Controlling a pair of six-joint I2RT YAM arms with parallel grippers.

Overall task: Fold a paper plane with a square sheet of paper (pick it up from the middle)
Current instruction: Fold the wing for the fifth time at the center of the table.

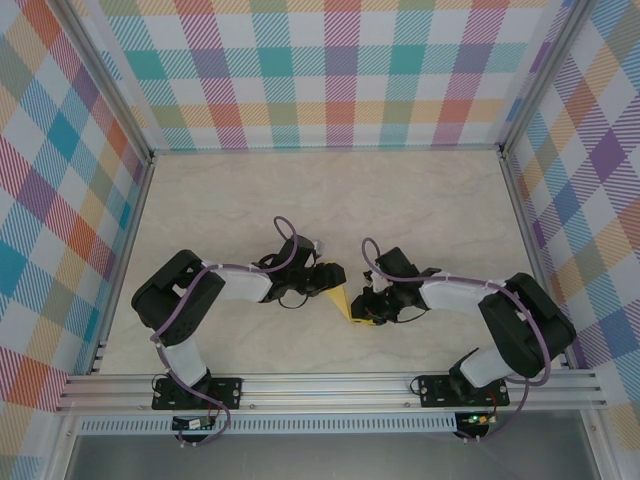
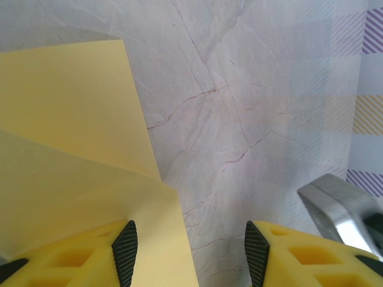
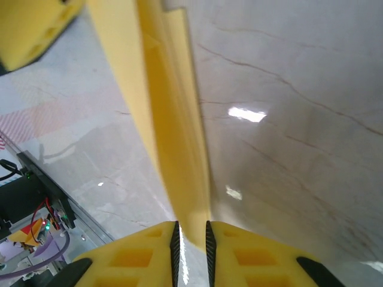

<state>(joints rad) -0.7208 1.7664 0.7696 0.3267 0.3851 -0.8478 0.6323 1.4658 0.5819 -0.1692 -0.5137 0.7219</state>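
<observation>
The folded yellow paper (image 1: 343,299) lies on the marble table between the two arms, near the front middle. My right gripper (image 1: 368,308) is slightly open around it from the right. In the right wrist view the paper (image 3: 173,131) runs edge-on, as a narrow folded strip, up from the nearly closed jaws of the right gripper (image 3: 191,245). My left gripper (image 1: 333,277) sits just left of the paper and is open. In the left wrist view the paper's layered flaps (image 2: 66,149) cover the left side. They reach in beside the left pad (image 2: 124,251) of the part-open left gripper (image 2: 187,254).
The marble table top (image 1: 300,200) stretches behind the arms to checked walls (image 1: 330,70). An aluminium rail (image 1: 330,385) runs along the front edge. A silvery metal part (image 2: 335,206) shows at the lower right of the left wrist view. A yellow finger (image 3: 30,30) of the left gripper shows at the top left of the right wrist view.
</observation>
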